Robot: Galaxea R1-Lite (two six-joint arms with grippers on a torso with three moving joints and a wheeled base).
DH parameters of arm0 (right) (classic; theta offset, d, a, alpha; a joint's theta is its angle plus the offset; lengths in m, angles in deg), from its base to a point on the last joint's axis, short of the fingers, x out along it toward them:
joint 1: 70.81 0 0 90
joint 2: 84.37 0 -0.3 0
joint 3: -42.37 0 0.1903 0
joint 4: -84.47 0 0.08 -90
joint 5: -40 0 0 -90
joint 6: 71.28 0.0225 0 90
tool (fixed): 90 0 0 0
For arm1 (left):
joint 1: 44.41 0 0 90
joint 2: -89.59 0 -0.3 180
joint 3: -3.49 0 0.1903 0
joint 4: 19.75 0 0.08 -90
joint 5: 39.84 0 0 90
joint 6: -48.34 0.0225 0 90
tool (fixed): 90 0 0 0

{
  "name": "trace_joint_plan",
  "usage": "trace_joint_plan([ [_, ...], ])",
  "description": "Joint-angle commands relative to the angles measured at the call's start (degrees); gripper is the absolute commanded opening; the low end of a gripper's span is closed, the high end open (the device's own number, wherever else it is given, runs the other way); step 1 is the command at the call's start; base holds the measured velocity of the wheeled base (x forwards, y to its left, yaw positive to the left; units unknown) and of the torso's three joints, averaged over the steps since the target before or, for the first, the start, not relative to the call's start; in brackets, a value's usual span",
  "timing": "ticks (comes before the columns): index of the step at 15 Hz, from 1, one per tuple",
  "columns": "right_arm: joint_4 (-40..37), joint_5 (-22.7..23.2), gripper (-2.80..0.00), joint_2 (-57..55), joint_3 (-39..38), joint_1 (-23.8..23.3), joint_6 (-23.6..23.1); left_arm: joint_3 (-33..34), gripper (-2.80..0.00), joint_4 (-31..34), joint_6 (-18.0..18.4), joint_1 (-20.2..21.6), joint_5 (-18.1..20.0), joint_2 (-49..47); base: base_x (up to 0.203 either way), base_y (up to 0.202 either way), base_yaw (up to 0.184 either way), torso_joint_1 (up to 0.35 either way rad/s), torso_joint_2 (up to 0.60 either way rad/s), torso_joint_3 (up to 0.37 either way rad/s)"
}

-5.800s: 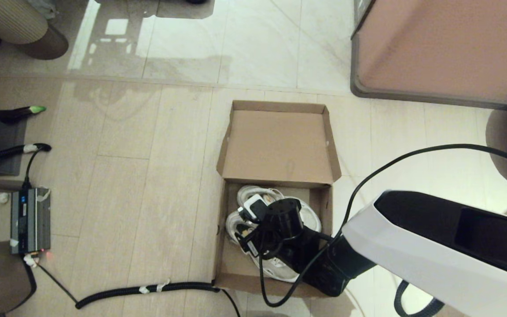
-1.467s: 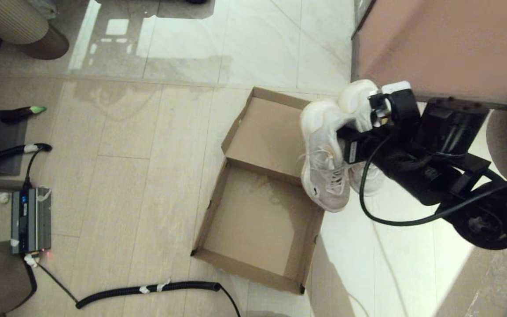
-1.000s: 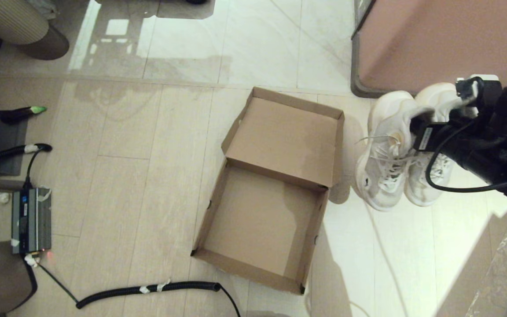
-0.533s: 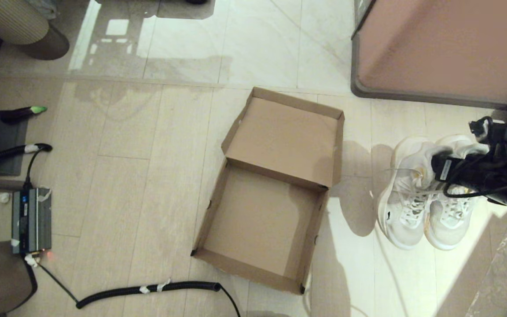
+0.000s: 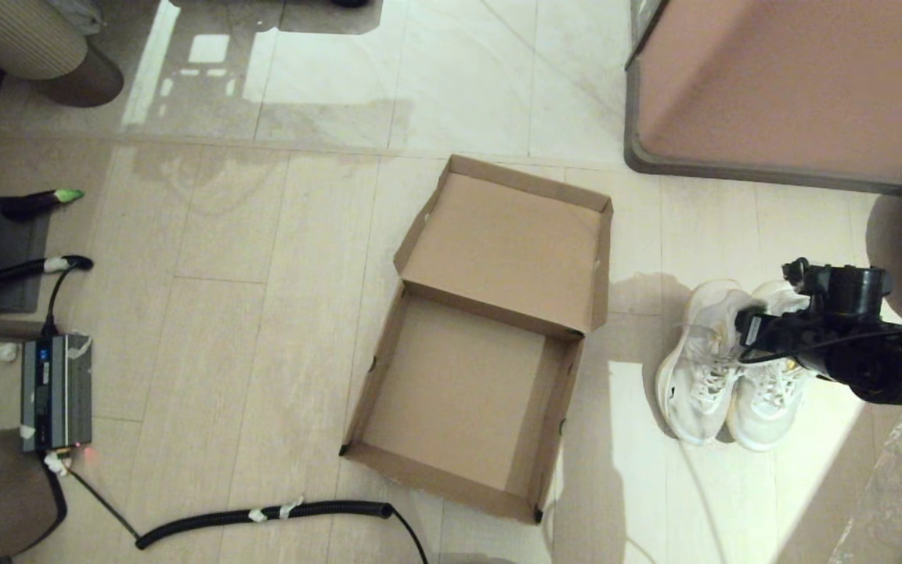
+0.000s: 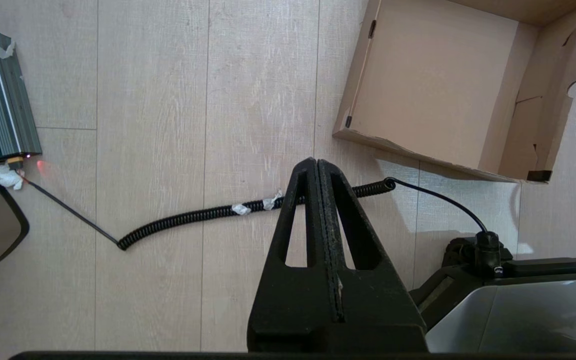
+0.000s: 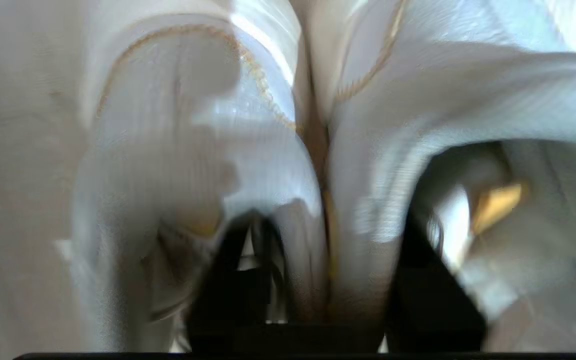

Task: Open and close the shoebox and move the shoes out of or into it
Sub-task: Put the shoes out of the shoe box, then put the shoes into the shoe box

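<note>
Brown cardboard is seen lying open on the floor: the shoebox [image 5: 463,399] is empty, its lid [image 5: 507,247] folded back. The shoes [image 5: 725,376] are set side by side on the tiles to its right, the right-hand shoe's collar partly hidden by the right gripper [image 5: 764,333]. In the right wrist view, the two inner collars are seen pinched together between its fingers [image 7: 233,280]. The left gripper [image 6: 317,172] is held fully closed above a coiled cable [image 6: 248,207], near the box's front wall.

The two white shoes [image 7: 288,125] fill the view very close, pressed together side by side, and the dark fingers [image 7: 238,280] of the right claw [image 7: 318,290] grip their touching inner walls.
</note>
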Motion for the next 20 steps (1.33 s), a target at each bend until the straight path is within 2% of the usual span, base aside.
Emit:
trace_joint_plan([
  [1,0.4,0.0,0.0,-3.7,0.7,-0.3,0.0,0.0,-2.8,0.0,0.1,0.0,0.0,0.0,0.0,0.0,0.0,0.0,0.0,0.0],
  [8,0.6,0.1,0.0,-1.8,-0.2,-0.4,-0.1,0.0,-2.8,0.0,0.2,0.0,0.0,0.0,0.0,0.0,0.0,0.0,0.0,0.0],
  [10,0.3,0.2,0.0,2.6,-1.9,1.6,0.2,0.0,-2.8,0.0,0.2,0.0,0.0,0.0,0.0,0.0,0.0,0.0,0.0,0.0],
  [11,0.2,0.2,0.0,5.6,-4.1,3.8,0.2,0.0,-2.8,0.1,0.2,0.0,0.0,0.0,0.0,0.0,0.0,0.0,0.0,0.0],
  [15,0.3,-0.6,0.0,11.6,-12.5,18.5,-0.1,0.0,-2.8,0.0,0.0,0.0,-0.1,0.0,0.0,0.0,0.0,0.0,0.0,0.0],
  [16,0.3,-1.3,-2.8,11.5,-12.8,21.4,-0.1,0.0,-2.8,0.0,-0.2,0.0,-0.1,0.0,0.0,0.0,0.0,0.0,0.0,0.0],
  [20,0.6,-5.7,-2.8,6.6,-11.6,30.3,0.4,0.0,-2.8,0.0,-0.3,0.0,-0.1,0.0,0.0,0.0,0.0,0.0,0.0,0.0],
])
